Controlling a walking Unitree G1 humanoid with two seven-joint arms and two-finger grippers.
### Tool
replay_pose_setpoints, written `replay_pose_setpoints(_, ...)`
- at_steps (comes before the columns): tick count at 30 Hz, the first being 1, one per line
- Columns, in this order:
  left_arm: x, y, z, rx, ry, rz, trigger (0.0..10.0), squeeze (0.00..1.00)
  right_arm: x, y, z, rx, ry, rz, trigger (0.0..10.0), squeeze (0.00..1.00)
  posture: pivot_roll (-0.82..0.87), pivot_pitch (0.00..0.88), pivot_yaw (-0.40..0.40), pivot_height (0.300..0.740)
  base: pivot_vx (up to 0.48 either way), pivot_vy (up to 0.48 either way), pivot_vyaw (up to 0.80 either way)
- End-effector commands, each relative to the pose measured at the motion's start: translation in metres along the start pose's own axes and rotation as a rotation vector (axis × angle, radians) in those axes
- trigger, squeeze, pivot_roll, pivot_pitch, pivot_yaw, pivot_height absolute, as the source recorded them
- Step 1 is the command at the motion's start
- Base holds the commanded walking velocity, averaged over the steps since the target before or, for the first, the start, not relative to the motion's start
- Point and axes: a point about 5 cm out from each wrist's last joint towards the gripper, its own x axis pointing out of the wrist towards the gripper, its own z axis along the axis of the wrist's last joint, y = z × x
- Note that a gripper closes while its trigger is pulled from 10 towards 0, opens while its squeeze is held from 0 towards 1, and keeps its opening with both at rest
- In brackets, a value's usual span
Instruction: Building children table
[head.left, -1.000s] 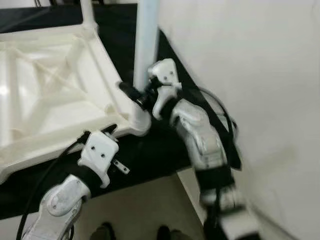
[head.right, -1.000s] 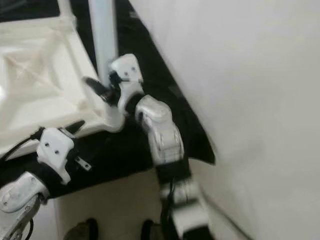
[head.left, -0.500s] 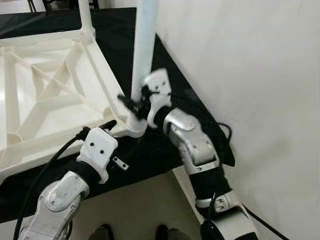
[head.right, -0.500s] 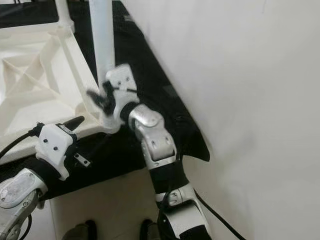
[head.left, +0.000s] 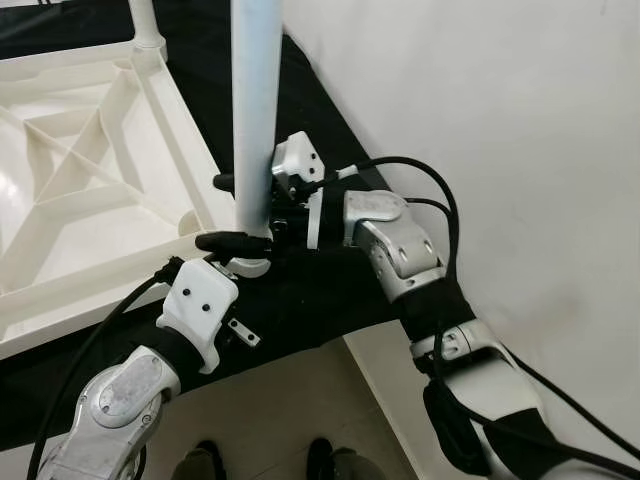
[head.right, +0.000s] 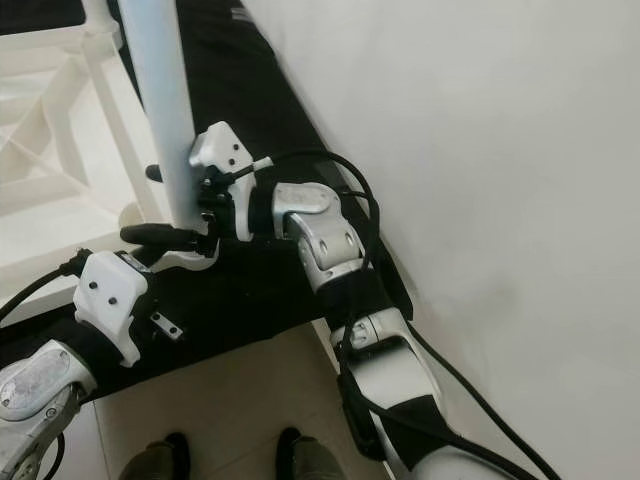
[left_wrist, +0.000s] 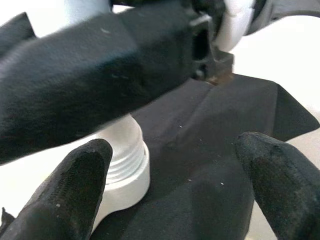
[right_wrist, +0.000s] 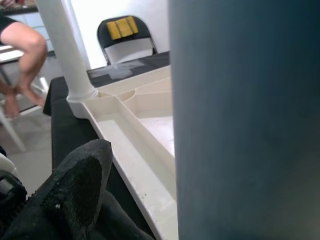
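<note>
In the left eye view my right tool (head.left: 232, 212) sits at centre frame, one black finger on either side of the pale blue cylindrical plastic table leg (head.left: 255, 110), open around it just above its base. The leg stands upright in the corner socket of the white ribbed plastic tabletop (head.left: 90, 190), which lies upside down at the upper left on the black-clothed bench (head.left: 320, 300). Half a second ago the leg leaned only slightly in the frame; now it runs straight up, and my right wrist has turned round it, so I judge the leg is being twisted home. My left tool (head.left: 200, 262) sits low beside the socket at lower centre.

The right eye view shows the same pose from slightly further right.

In the left wrist view my left fingers (left_wrist: 75, 192) are spread apart, holding nothing, with the threaded white collar of the socket (left_wrist: 122, 167) between them.

In the right wrist view the leg looms at the right, a second white leg (right_wrist: 62, 55) stands in the far corner at upper left, and a person's bare leg (right_wrist: 25, 55) shows at the left edge.
</note>
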Motion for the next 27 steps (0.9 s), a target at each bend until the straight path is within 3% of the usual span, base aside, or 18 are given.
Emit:
replay_pose_setpoints(1,-0.003,-0.006,0.000,-0.012,0.007,-0.034,10.0,0.00,0.005,0.001,-0.003,0.014,0.010,0.046,10.0,0.00,0.18,0.291,-0.161,0.740,0.000,0.000,0.00)
replay_pose_setpoints(2,-0.003,-0.006,0.001,-0.016,0.005,-0.040,10.0,0.00,0.004,-0.001,-0.004,0.031,0.010,0.061,10.0,0.00,0.19,0.295,-0.160,0.740,0.000,0.000,0.00)
replay_pose_setpoints(3,-0.004,-0.007,0.002,-0.016,0.004,-0.043,10.0,0.00,0.003,-0.004,-0.007,0.049,0.015,0.054,7.2,0.00,0.19,0.296,-0.161,0.740,0.000,0.000,0.00)
replay_pose_setpoints(4,-0.004,-0.007,0.002,-0.016,0.004,-0.043,10.0,0.00,0.003,-0.004,-0.007,0.049,0.015,0.054,7.2,0.00,0.19,0.296,-0.161,0.740,0.000,0.000,0.00)
replay_pose_setpoints(5,-0.008,-0.009,0.002,-0.018,0.007,-0.053,10.0,0.00,0.001,-0.008,-0.014,0.054,0.040,0.021,0.0,0.00,0.19,0.299,-0.160,0.740,0.000,0.000,0.00)
replay_pose_setpoints(11,-0.018,-0.008,0.002,-0.015,0.027,-0.033,10.0,0.00,-0.003,-0.011,-0.018,0.065,0.046,0.015,0.0,0.00,0.19,0.308,-0.162,0.740,0.000,0.000,0.00)
replay_pose_setpoints(14,-0.037,0.005,0.001,0.008,0.056,0.070,10.0,0.00,-0.015,-0.013,-0.027,0.070,0.063,-0.016,0.0,0.00,0.19,0.313,-0.164,0.740,0.000,0.000,0.00)
replay_pose_setpoints(16,-0.040,0.006,0.001,0.011,0.060,0.082,10.0,0.00,-0.018,-0.013,-0.029,0.071,0.066,-0.023,0.0,0.00,0.19,0.317,-0.169,0.740,0.000,0.000,0.00)
replay_pose_setpoints(19,-0.053,0.010,-0.001,0.013,0.086,0.165,10.0,0.00,-0.042,-0.018,-0.039,0.098,0.073,-0.143,0.0,0.00,0.19,0.319,-0.170,0.740,0.000,0.000,0.00)
replay_pose_setpoints(20,-0.053,0.010,-0.001,0.013,0.086,0.165,10.0,0.00,-0.042,-0.018,-0.039,0.098,0.073,-0.143,0.0,0.00,0.19,0.319,-0.170,0.740,0.000,0.000,0.00)
replay_pose_setpoints(22,-0.060,0.011,-0.003,0.009,0.102,0.216,10.0,0.00,-0.059,-0.014,-0.053,0.129,0.083,-0.259,0.0,0.00,0.19,0.318,-0.177,0.740,0.000,0.000,0.00)
replay_pose_setpoints(23,-0.060,0.011,-0.003,0.009,0.102,0.216,10.0,0.00,-0.059,-0.014,-0.053,0.129,0.083,-0.259,0.0,0.00,0.19,0.318,-0.177,0.740,0.000,0.000,0.00)
replay_pose_setpoints(24,-0.062,0.010,-0.002,0.000,0.102,0.235,10.0,0.00,-0.065,-0.008,-0.064,0.180,0.101,-0.359,0.0,0.00,0.20,0.320,-0.190,0.740,0.000,0.000,0.00)
replay_pose_setpoints(25,-0.065,0.009,-0.001,-0.004,0.103,0.242,10.0,0.00,-0.074,0.000,-0.085,0.217,0.228,-0.661,0.0,0.00,0.21,0.330,-0.189,0.740,0.000,0.000,0.00)
replay_pose_setpoints(26,-0.065,0.009,-0.001,-0.004,0.103,0.242,10.0,0.00,-0.074,0.000,-0.085,0.217,0.228,-0.661,0.0,0.00,0.21,0.330,-0.189,0.740,0.000,0.000,0.00)
replay_pose_setpoints(27,-0.066,0.008,0.000,-0.012,0.102,0.245,10.0,0.00,-0.079,0.024,-0.096,0.227,0.309,-0.775,0.0,0.00,0.21,0.336,-0.181,0.740,0.000,0.000,0.00)
